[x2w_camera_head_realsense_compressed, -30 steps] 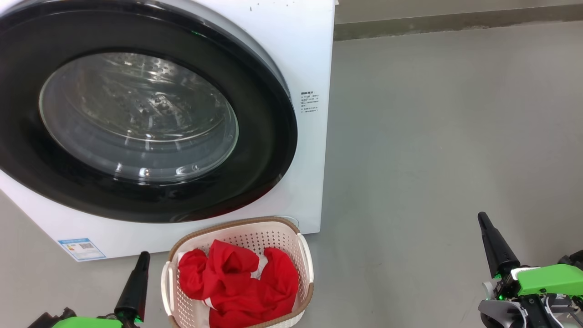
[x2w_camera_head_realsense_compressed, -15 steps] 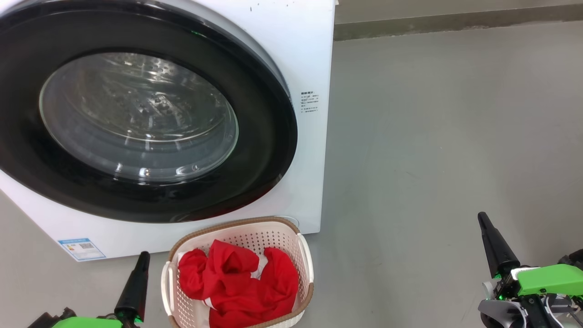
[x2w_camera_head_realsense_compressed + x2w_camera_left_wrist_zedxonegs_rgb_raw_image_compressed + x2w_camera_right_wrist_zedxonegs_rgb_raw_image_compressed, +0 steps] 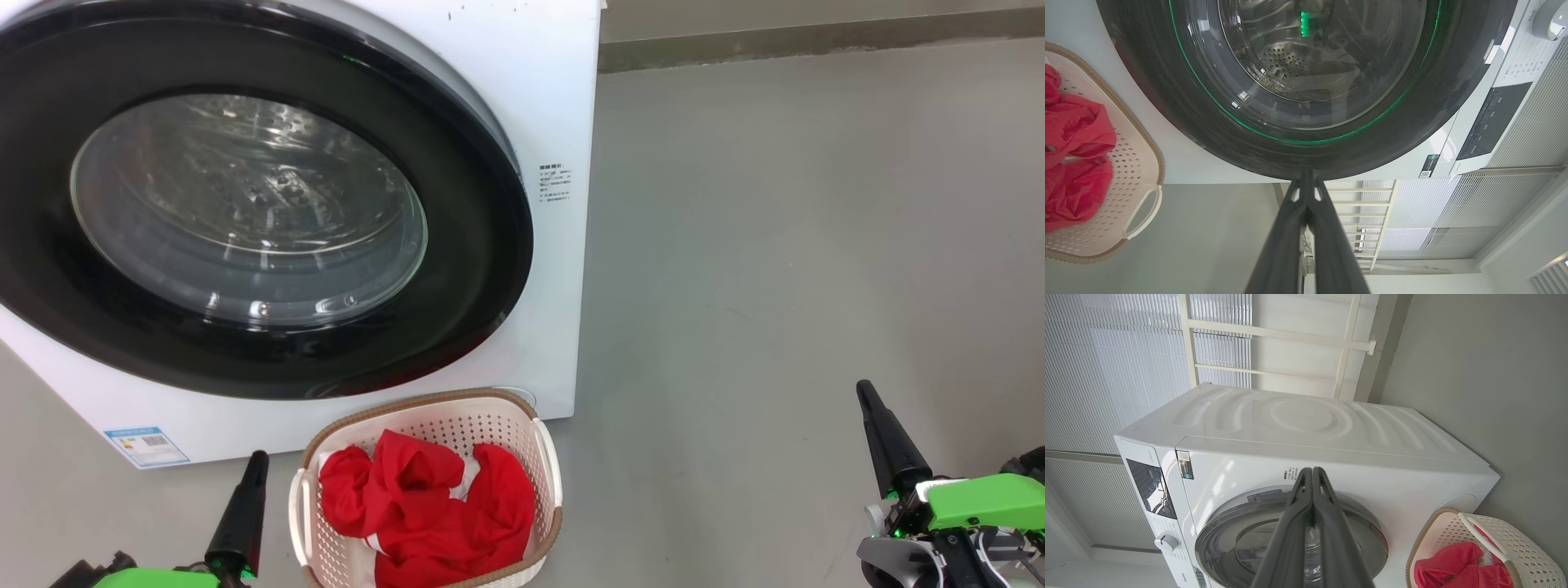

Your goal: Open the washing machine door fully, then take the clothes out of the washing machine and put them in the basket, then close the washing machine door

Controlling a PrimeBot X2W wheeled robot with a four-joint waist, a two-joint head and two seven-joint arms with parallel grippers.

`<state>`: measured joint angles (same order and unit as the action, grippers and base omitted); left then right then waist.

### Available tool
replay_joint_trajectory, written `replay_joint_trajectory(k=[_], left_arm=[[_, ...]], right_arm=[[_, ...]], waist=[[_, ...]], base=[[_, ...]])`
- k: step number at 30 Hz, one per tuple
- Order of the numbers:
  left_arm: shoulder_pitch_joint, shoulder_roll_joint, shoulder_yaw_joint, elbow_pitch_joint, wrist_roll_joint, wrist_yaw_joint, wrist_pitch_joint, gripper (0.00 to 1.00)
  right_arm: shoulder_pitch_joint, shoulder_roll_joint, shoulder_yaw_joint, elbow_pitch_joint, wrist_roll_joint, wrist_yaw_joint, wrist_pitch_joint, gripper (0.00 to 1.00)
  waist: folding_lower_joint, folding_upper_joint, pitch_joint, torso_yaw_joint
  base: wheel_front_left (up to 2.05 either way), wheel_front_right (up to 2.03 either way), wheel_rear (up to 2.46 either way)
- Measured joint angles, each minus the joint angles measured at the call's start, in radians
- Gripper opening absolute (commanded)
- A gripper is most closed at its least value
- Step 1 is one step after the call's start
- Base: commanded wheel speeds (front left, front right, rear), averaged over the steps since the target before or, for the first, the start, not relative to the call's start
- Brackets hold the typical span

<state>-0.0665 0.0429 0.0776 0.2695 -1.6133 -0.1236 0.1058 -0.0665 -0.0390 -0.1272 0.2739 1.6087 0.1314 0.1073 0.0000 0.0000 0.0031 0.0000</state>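
Observation:
The white washing machine (image 3: 547,98) stands at the upper left, its round black-rimmed door (image 3: 457,269) lying flat against the front, with bare steel drum behind the window. On the floor before it sits the cream basket (image 3: 545,457), holding the red clothes (image 3: 433,502) with white trim. My left gripper (image 3: 258,459) is shut and empty, just left of the basket. Far off to the right, my right gripper (image 3: 864,390) is shut and empty over the floor. The left wrist view has the door (image 3: 1167,106) close ahead of the shut left gripper (image 3: 1306,173). The right wrist view takes in the machine (image 3: 1306,428), the basket (image 3: 1531,547) and the shut right gripper (image 3: 1312,470).
Grey floor (image 3: 775,245) stretches to the right of the machine, up to a wall skirting (image 3: 816,37) at the back. A blue label sticker (image 3: 147,445) marks the machine's lower left front. A slatted white wall and railing (image 3: 1274,335) stand behind the machine.

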Motion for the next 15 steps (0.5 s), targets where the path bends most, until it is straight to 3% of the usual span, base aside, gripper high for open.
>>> replay_joint_trajectory(k=[15], left_arm=[[0.0,0.0,0.0,0.0,0.0,0.0,0.0,0.0]], right_arm=[[0.0,0.0,0.0,0.0,0.0,0.0,0.0,0.0]], waist=[[0.0,0.0,0.0,0.0]], base=[[0.0,0.0,0.0]])
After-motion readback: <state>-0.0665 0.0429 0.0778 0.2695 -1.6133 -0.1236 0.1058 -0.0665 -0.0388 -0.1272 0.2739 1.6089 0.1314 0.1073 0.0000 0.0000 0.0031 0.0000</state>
